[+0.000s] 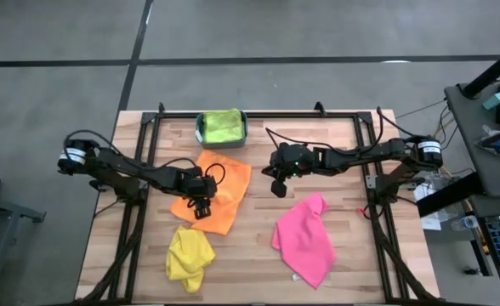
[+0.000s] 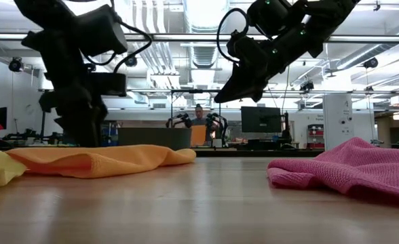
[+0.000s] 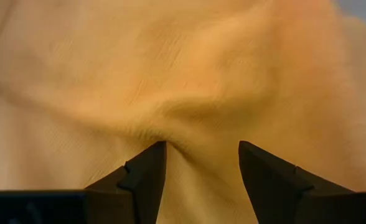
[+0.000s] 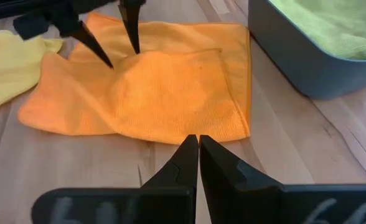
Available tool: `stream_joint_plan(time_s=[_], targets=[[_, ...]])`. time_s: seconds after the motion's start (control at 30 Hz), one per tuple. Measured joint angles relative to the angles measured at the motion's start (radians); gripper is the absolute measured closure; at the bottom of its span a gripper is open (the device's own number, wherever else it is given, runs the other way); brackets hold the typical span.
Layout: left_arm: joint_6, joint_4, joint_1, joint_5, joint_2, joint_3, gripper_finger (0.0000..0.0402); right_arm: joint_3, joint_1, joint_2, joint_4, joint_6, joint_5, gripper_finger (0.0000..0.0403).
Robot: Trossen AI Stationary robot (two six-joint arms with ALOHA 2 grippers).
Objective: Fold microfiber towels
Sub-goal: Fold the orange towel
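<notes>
The orange towel (image 1: 229, 183) lies on the table's left middle with part of it folded over; it fills the left wrist view (image 3: 201, 74). My left gripper (image 1: 201, 206) stands open over its near left part, pointing down (image 4: 122, 56). My right gripper (image 1: 278, 187) hangs shut above bare wood (image 4: 198, 140), right of the orange towel and touching nothing. The yellow towel (image 1: 189, 255) lies crumpled near the front left. Right of centre is the pink towel (image 1: 305, 238), loosely spread. A lime green towel (image 1: 222, 126) sits in the teal bin (image 4: 295, 68). My left gripper comes at the orange towel from above, slanting down. Its open fingertips (image 3: 158, 149) stand on the upper layer. A small wrinkle of cloth (image 3: 195, 124) rises between them, and nothing is pinched. The towel lies flat on the table.
The teal bin stands at the table's far edge, centre left. Dark frame rails (image 1: 139, 170) run along the left and right sides. Bare wood shows between the orange and pink towels (image 1: 263, 212). A person (image 2: 199, 115) sits far back in the room.
</notes>
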Motion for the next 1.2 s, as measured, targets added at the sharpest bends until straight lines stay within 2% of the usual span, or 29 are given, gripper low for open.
stream_joint_plan(time_s=[0.13, 0.33, 0.43, 0.57, 0.73, 0.93, 1.2], targets=[[0.018, 0.015, 0.0, 0.042, 0.001, -0.001, 0.0217, 0.0, 0.0, 0.0, 0.009, -0.004, 0.0, 0.0394], [0.038, 0.07, 0.0, 0.041, -0.013, -0.001, 0.0217, 0.0, 0.0, 0.0, 0.009, -0.006, 0.0, 0.0394], [0.061, 0.111, 0.0, 0.041, -0.004, -0.002, 0.023, 0.0, 0.0, 0.0, 0.009, -0.006, 0.0, 0.0394], [0.094, 0.124, 0.0, 0.039, 0.015, -0.001, 0.0279, -0.001, 0.0, 0.0, 0.012, -0.005, 0.0, 0.0394], [0.147, 0.153, -0.001, 0.037, 0.015, 0.0, 0.0384, -0.001, 0.002, 0.006, 0.024, -0.008, -0.024, 0.0386], [0.201, 0.164, -0.015, 0.05, 0.015, 0.029, 0.0399, 0.034, 0.007, 0.114, 0.159, -0.055, -0.146, 0.0324], [0.205, 0.189, -0.033, 0.081, 0.014, 0.026, 0.0401, 0.259, -0.025, 0.334, 0.142, -0.228, -0.161, 0.0223]])
